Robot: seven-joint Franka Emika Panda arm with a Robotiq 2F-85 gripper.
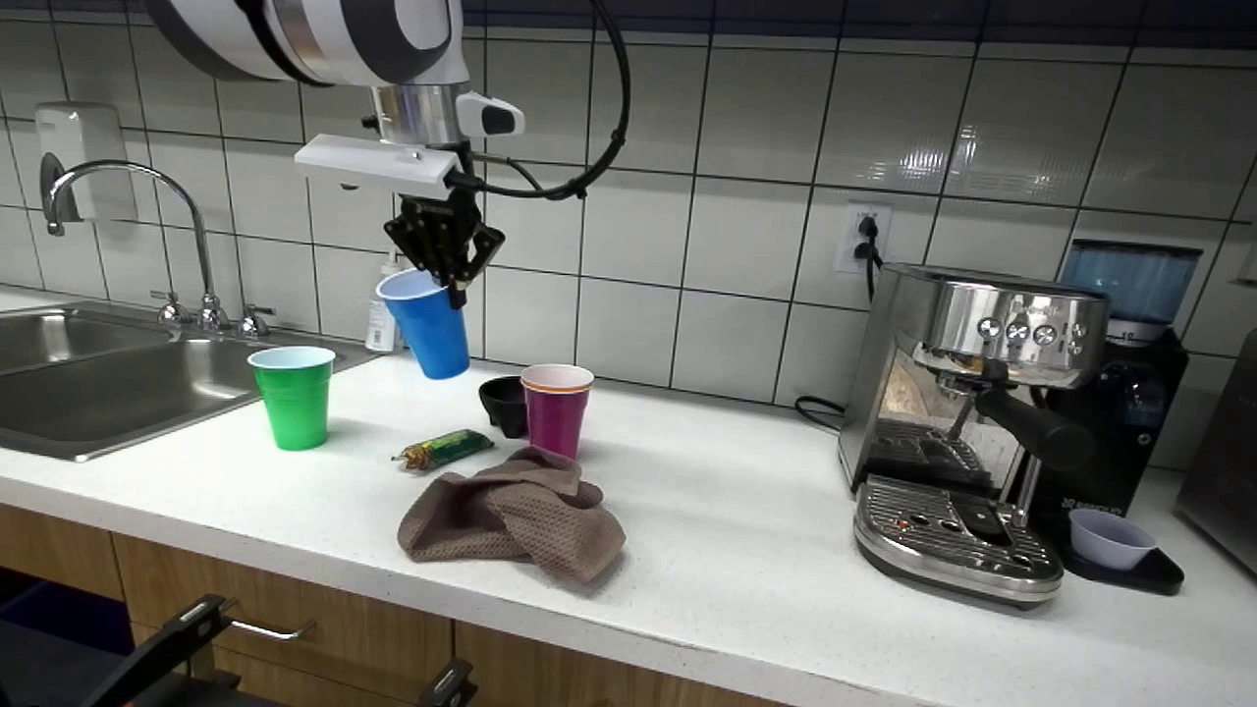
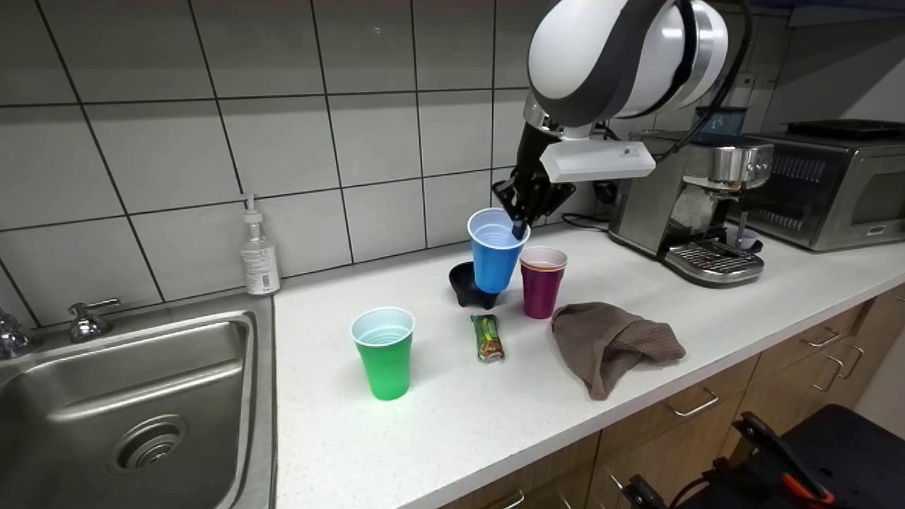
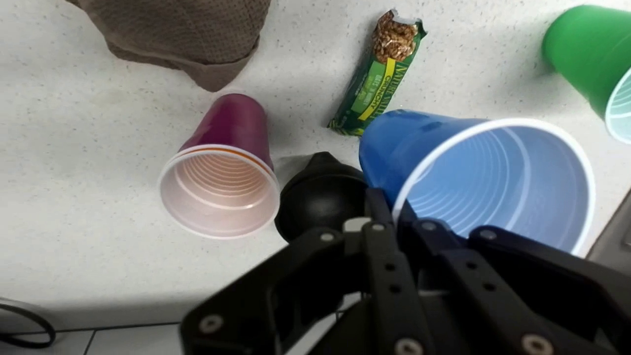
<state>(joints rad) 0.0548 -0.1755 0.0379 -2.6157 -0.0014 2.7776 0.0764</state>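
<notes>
My gripper (image 1: 458, 293) is shut on the rim of a blue cup (image 1: 432, 329), one finger inside and one outside. The cup hangs slightly tilted above the counter in both exterior views (image 2: 495, 263). In the wrist view the fingers (image 3: 389, 204) pinch the white rim of the blue cup (image 3: 411, 143). Below and beside it is a small black bowl (image 3: 323, 197). A stack of purple cups (image 3: 234, 121) stands next to the bowl. A green-wrapped granola bar (image 3: 374, 84) lies on the counter. A green cup (image 2: 385, 364) stands upright nearer the sink.
A crumpled brown towel (image 1: 511, 516) lies in front of the purple cups. The sink (image 2: 258, 396) and a soap bottle (image 2: 259, 258) are at one end. A coffee machine (image 1: 1011, 324) and a microwave (image 2: 834, 191) stand at the other. The tiled wall (image 1: 746, 245) runs behind.
</notes>
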